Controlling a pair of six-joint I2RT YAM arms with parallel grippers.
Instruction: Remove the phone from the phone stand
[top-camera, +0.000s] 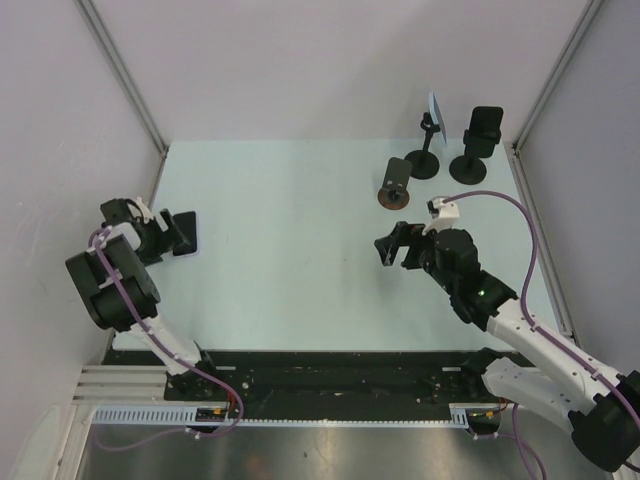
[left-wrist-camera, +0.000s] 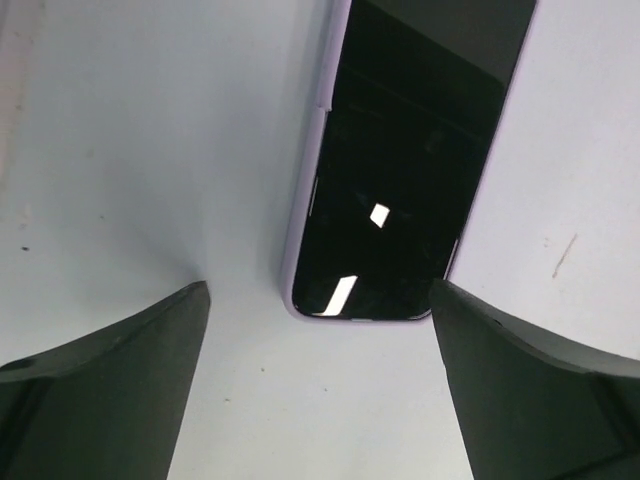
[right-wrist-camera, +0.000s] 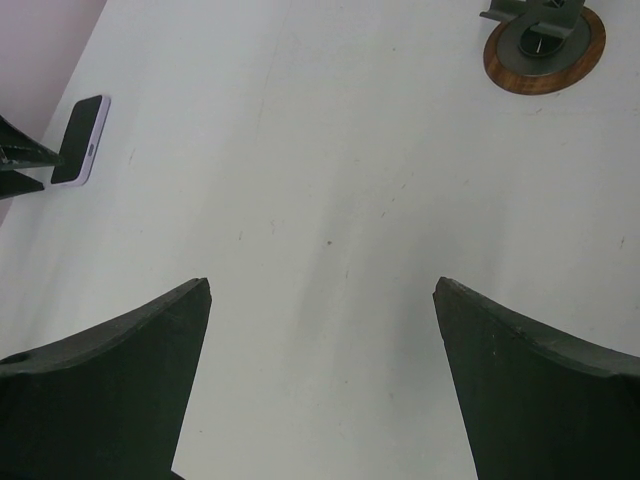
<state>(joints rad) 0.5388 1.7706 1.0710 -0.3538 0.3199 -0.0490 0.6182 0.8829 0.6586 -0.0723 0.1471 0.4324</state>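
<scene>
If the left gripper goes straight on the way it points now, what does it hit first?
The phone, lying flat on the table screen up, right ahead. The left gripper is open, so its fingers would likely straddle the phone's near end and meet the table, though depth is unclear.

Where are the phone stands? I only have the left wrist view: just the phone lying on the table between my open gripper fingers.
Observer: At the far right corner of the table, well away from the phone: a wood-based stand, a black stand behind it, and a second black stand further right.
Operator: And the right gripper?
Observer: The right gripper hangs open over bare table, a little short of the wood-based stand.
Operator: Is the phone fully flat?
Observer: Yes. The right wrist view shows its whole length flat, screen up.
</scene>
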